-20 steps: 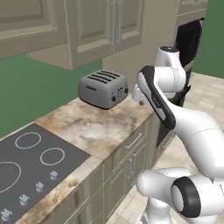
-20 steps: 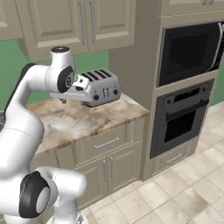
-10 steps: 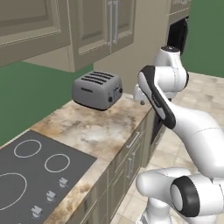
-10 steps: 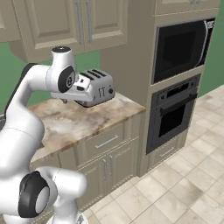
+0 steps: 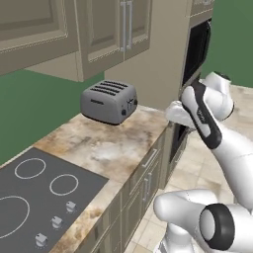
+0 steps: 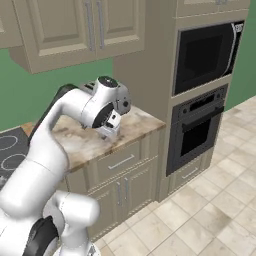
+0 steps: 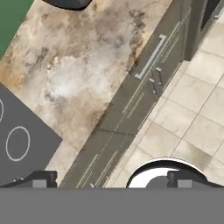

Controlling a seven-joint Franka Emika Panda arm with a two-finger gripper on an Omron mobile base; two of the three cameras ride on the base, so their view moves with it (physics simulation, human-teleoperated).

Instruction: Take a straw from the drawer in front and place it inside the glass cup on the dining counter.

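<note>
Still, my claw (image 7: pixel 109 179) hangs wide open and empty above the counter's front edge; reaching carelessly, I might miss the drawer (image 6: pixel 118 163) handle.

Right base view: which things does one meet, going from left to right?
Black cooktop → marbled counter → drawer with bar handle → built-in microwave above the wall oven.

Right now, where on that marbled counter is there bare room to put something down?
Bare stone lies between the toaster and the black cooktop, out to the counter's front edge. The toaster takes up the far end; the cooktop covers the near end.
</note>
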